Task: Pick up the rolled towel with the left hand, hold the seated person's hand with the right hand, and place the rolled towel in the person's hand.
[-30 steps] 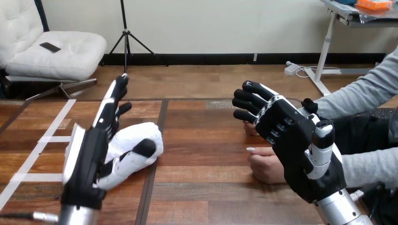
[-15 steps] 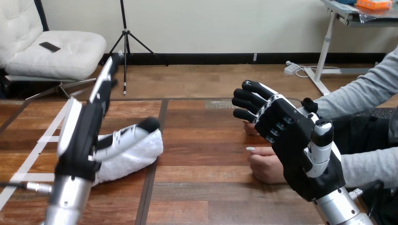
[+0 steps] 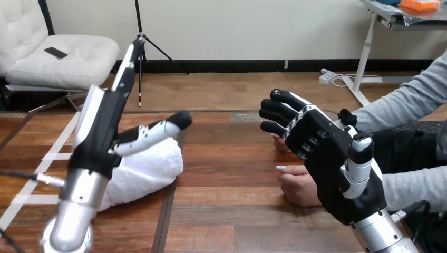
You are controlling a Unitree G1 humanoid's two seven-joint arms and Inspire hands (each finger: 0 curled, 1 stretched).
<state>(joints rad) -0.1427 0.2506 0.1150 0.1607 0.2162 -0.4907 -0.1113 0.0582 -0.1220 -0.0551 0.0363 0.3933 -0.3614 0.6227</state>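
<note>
Rolled towel (image 3: 150, 168): one, on one table (image 3: 226, 158)

Bright, even indoor light falls on the wooden table (image 3: 237, 158); soft, shallow shadows lie on the table just beneath the rolled towel (image 3: 147, 168) and the person's hand (image 3: 298, 187), and its boards carry a mild sheen
</note>
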